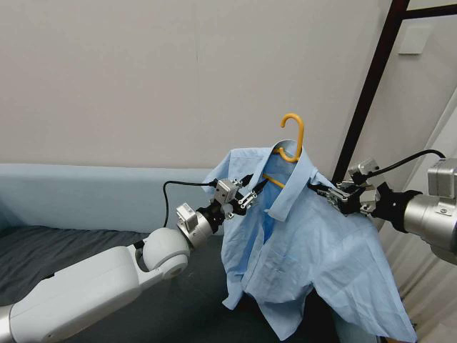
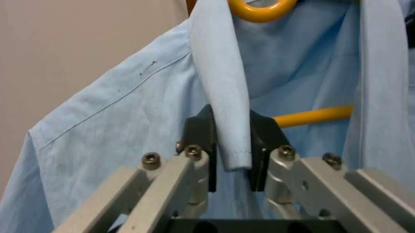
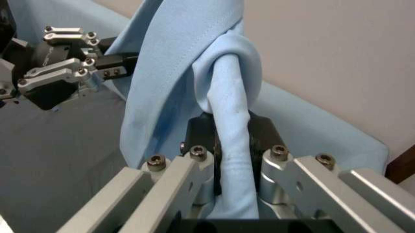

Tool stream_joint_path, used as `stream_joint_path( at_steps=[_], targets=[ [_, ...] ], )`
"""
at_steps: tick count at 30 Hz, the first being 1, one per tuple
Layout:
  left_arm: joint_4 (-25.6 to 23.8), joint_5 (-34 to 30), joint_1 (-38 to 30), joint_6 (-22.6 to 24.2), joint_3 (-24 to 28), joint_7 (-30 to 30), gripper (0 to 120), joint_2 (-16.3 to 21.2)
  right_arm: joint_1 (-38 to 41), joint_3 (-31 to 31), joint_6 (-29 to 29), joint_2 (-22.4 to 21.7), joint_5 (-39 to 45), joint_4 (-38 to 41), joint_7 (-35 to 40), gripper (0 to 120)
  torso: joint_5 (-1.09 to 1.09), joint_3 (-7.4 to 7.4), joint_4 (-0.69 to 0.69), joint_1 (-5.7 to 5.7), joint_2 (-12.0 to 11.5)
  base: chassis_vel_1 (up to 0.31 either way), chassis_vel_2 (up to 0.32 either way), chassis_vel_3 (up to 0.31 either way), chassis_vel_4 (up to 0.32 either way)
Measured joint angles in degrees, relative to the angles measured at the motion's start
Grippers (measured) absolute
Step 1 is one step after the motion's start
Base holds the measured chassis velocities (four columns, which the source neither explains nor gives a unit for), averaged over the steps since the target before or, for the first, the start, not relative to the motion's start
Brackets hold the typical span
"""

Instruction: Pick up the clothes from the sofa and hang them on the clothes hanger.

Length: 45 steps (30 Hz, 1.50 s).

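Observation:
A light blue shirt hangs in the air on a yellow hanger, above the sofa's right end. My left gripper is closing on the tip of the shirt's collar; in the left wrist view the fabric strip sits between the black pads, with the hanger bar behind. My right gripper is shut on a bunched fold of the shirt at the other shoulder. The right wrist view also shows the left gripper farther off against the shirt.
The sofa has a dark seat and a pale blue backrest against a plain wall. A dark rack pole slants up just behind the right arm. The shirt's lower hem hangs in front of the sofa's right end.

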Motion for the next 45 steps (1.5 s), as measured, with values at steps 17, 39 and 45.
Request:
stream_joint_path(
  at_steps=[17, 39, 45],
  targets=[
    [-2.61, -0.81, -1.96, 0.68, -0.82, -0.4, 0, 1.38, 2.25, -1.27, -0.76, 0.9, 6.21, -3.99, 3.03, 7, 0.0, 0.0, 0.0, 0.0, 0.0, 0.0, 0.0, 0.0, 0.0],
    [-8.8, 6.59, 9.85, 10.39, -2.73, -15.95, 54, 3.43, 5.03, -5.61, -1.46, 6.9, 5.41, -2.63, 7.88, 7, 0.0, 0.0, 0.01, 0.0, 0.0, 0.0, 0.0, 0.0, 0.0],
    [-14.19, 5.7, 22.28, 8.74, -12.37, -18.0, 78, 5.52, 4.79, -3.43, -2.35, 8.68, 5.87, -4.5, 10.73, 7, 0.0, 0.0, 0.01, 0.0, 0.0, 0.0, 0.0, 0.0, 0.0]
  ],
)
